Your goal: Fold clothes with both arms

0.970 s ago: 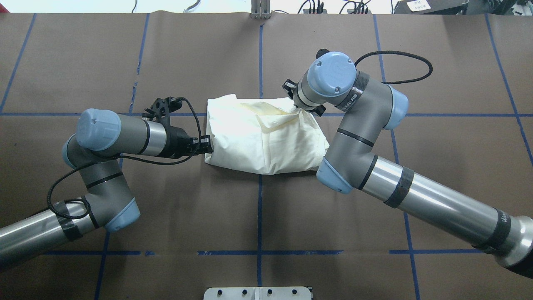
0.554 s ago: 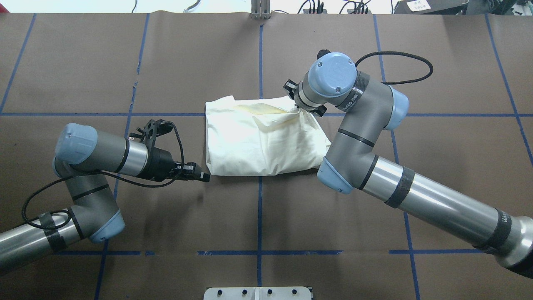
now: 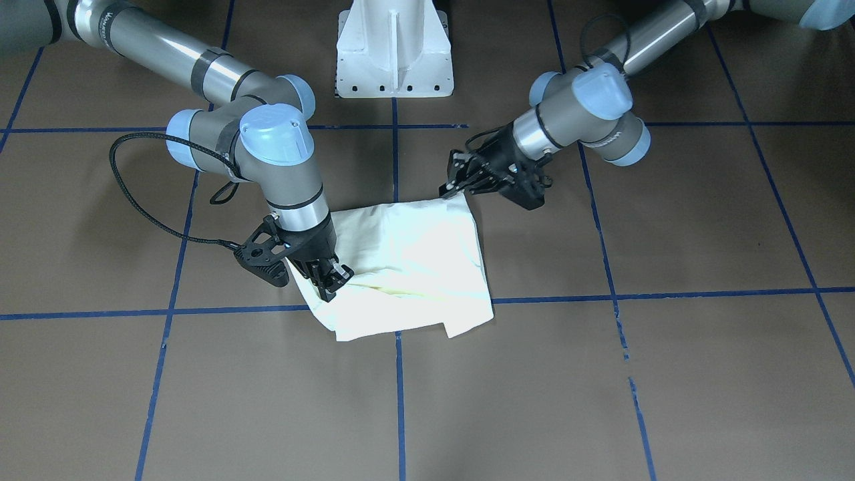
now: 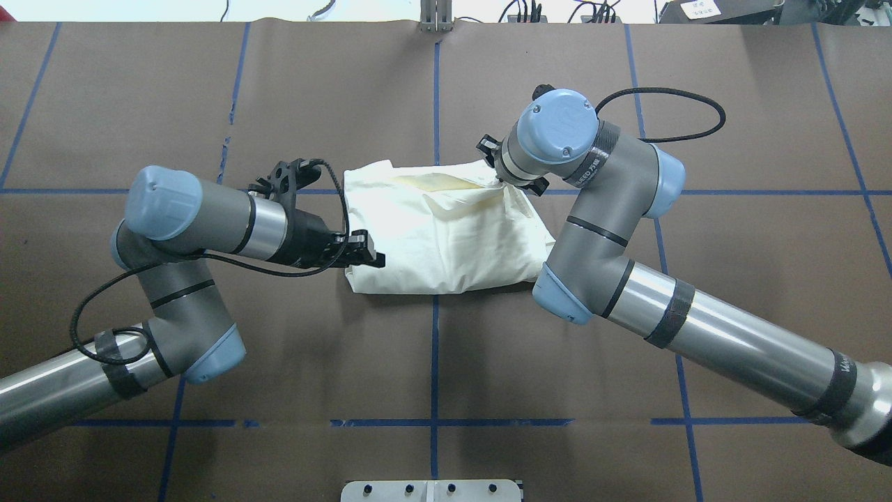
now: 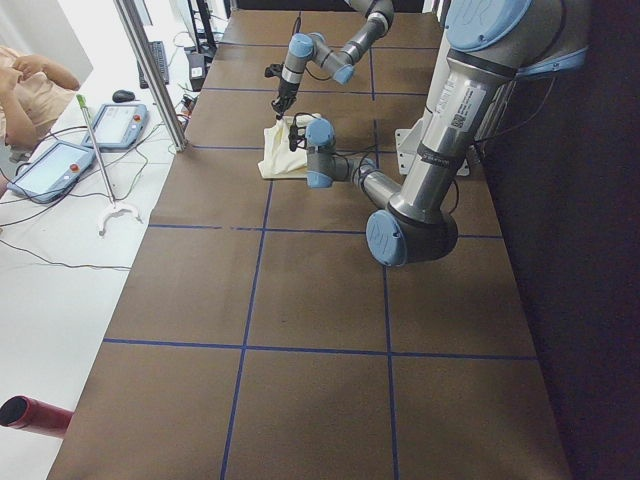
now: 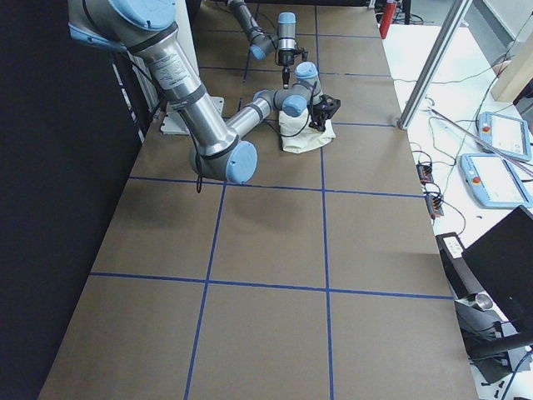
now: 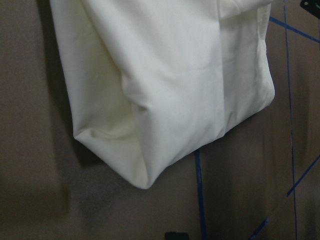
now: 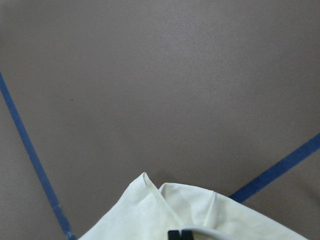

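Brown paper-covered table (image 3: 601,374) is carrying the folded cream T-shirt (image 3: 414,260) at frame centre, plain side up. My right gripper (image 3: 330,286) is pinching its left edge. My left gripper (image 3: 449,189) is hovering by the upper-right corner, and it's shut. Risk: one-sided pulling dragging layers, undoing the folds.
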{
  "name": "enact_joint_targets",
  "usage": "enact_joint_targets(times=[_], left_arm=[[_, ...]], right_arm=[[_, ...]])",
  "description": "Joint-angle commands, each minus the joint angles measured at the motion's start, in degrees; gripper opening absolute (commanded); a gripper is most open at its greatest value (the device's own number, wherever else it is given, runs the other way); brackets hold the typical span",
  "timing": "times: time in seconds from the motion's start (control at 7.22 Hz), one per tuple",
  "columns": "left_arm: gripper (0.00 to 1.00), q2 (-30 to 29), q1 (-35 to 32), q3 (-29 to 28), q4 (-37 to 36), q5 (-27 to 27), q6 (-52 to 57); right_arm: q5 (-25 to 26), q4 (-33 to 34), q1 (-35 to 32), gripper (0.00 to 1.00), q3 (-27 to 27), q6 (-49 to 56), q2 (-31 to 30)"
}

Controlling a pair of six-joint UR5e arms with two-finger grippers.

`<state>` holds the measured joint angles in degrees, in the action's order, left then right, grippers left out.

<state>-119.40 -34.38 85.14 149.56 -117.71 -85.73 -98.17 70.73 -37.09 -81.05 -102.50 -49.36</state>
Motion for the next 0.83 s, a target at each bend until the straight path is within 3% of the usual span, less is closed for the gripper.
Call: enact_joint_targets(times=[0.0, 0.14, 0.42, 0.69], left_arm=[[0.0, -1.98, 0.45, -3.65, -4.8, 3.54, 0.92], [0.0, -1.54, 2.54, -5.41, -4.72, 7.89, 1.09], [0.0, -0.14, 2.82, -4.21, -5.33, 8.55, 1.01], [0.0, 1.97, 2.74, 2.53, -12.75, 8.11, 1.09]], right_arm=[[0.0, -0.07, 0.0, 0.0, -0.16, 0.02, -0.03], [0.0, -0.07, 0.0, 0.0, -0.16, 0.19, -0.03], [-0.09, -0.07, 0.0, 0.0, -0.07, 0.19, -0.03], [-0.09, -0.07, -0.18, 0.0, -0.07, 0.19, -0.29]])
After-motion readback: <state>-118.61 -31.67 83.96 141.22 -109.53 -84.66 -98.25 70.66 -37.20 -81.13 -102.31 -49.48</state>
